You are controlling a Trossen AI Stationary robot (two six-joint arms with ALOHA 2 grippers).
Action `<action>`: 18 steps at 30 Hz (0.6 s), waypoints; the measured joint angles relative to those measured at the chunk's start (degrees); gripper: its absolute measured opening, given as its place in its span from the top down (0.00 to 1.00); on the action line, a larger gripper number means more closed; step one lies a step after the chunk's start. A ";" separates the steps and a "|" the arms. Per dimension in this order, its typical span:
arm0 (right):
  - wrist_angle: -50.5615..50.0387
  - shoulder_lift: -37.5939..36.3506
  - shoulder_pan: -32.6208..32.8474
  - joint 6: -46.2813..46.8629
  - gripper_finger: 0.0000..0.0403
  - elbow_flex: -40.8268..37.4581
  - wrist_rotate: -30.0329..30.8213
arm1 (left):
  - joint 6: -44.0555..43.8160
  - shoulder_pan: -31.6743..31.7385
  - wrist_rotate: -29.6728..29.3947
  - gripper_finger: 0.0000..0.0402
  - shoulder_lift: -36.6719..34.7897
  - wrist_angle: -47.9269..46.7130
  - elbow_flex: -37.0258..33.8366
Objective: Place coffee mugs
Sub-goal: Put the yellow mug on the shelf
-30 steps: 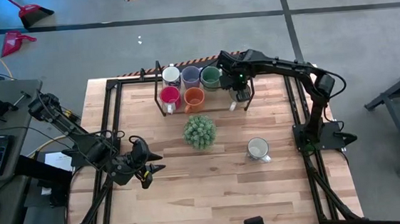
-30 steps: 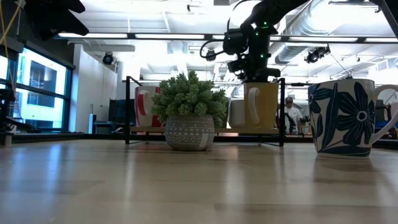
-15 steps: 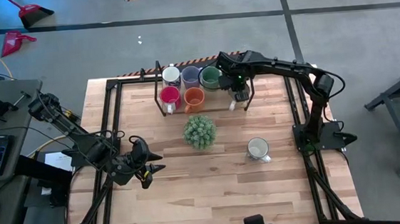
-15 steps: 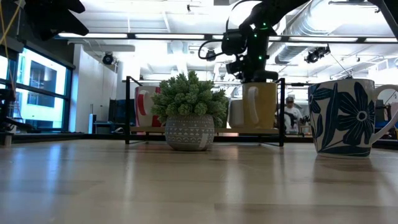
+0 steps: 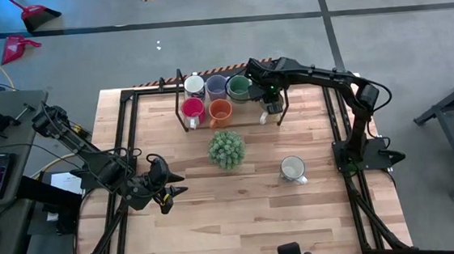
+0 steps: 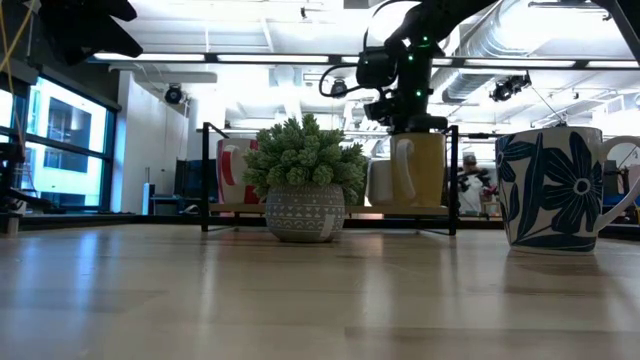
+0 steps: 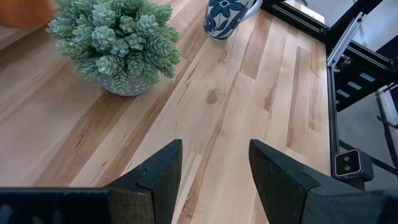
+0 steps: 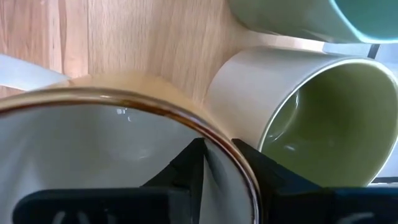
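A black wire rack (image 5: pixel 181 106) at the table's far middle holds white (image 5: pixel 194 85), pale blue (image 5: pixel 216 85), green (image 5: pixel 238 85), red (image 5: pixel 193 108) and orange (image 5: pixel 220 110) mugs. My right gripper (image 5: pixel 272 105) is over the rack's right end, opening on a cream mug with a brown rim (image 6: pixel 418 170). A pale green-lined mug (image 8: pixel 311 118) stands right beside that mug. A white mug with blue flowers (image 5: pixel 293 169) stands on its base on the table's right half. My left gripper (image 5: pixel 167 193) is open and empty over the near left of the table. My right gripper is letting go of the cream mug's rim wall (image 8: pixel 219 144), one finger inside the mug and one outside. The fingers come from above, pointing down. The mug is upright with its base level with the rack's floor (image 6: pixel 420 207); whether it rests there I cannot tell.
A spiky green plant in a grey pot (image 5: pixel 226 149) stands mid-table, between the rack and the near side. The rack's upright posts (image 6: pixel 453 175) flank the cream mug. A person (image 6: pixel 470 180) shows far behind the table. Bare wood lies along the near side.
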 joint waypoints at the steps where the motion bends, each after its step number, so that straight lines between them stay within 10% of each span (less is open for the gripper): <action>1: 0.00 0.00 0.00 0.01 0.82 0.02 0.16 | 0.01 0.00 -0.02 0.57 0.01 -0.01 0.00; 18: 1.25 -0.09 0.01 0.21 0.82 0.09 1.90 | 0.03 0.00 -0.01 0.57 0.00 -0.03 0.00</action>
